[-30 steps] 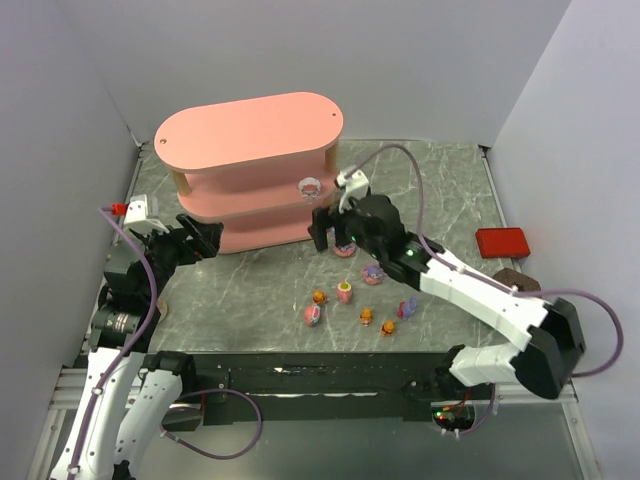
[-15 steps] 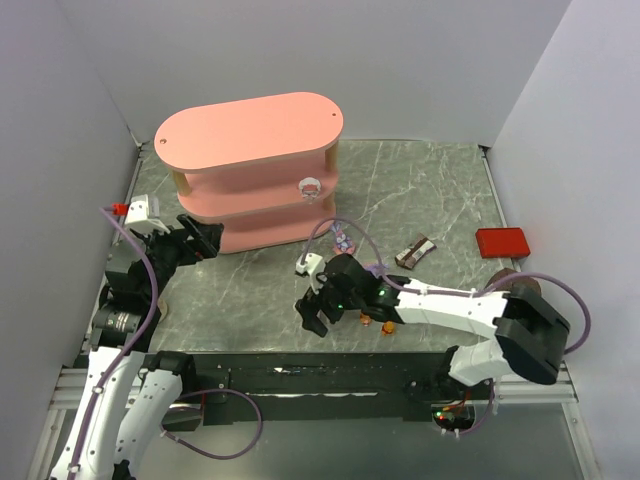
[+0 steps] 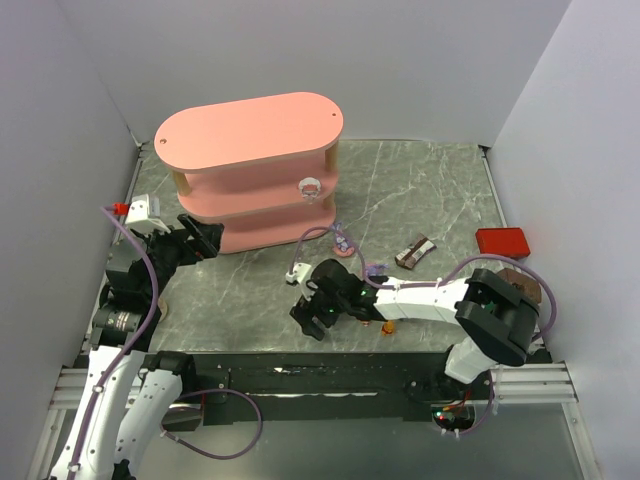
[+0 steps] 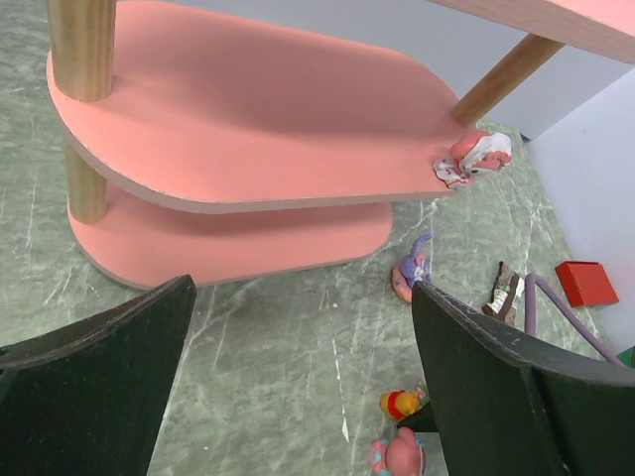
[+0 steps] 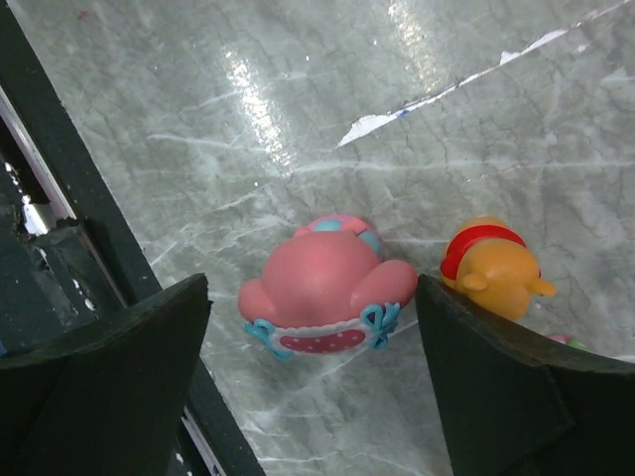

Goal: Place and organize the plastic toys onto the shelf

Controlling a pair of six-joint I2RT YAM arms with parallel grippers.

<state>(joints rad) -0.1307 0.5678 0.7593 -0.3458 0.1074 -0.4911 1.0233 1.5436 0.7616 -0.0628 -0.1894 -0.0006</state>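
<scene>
Left fingers [image 4: 89, 387] gape wide by the pink shelf [image 3: 250, 130], one pink-white toy [image 3: 311, 187] on its middle tier's right end. Right fingers [image 5: 99, 377] are spread loose around a pink toy [image 5: 327, 283] on the surface [image 3: 430, 190], not touching it, orange bear [image 5: 493, 270] just beside.

A pink three-tier shelf [image 3: 250, 135] stands in the upper left of the grey marbled counter [image 3: 430, 190]. One pink-white figurine [image 3: 311, 187] sits at the right end of its middle tier. The left end effector [image 3: 203, 237], fingers spread, points at the shelf's bottom tier from the left. The right arm lies low across the lower centre, its end effector [image 3: 312, 312] near the counter's front edge. Two purple figurines [image 3: 343, 243] [image 3: 376, 270] stand mid-frame. A brown-wrapped snack bar [image 3: 414, 250] and a red flat box [image 3: 501, 241] lie at right.
</scene>
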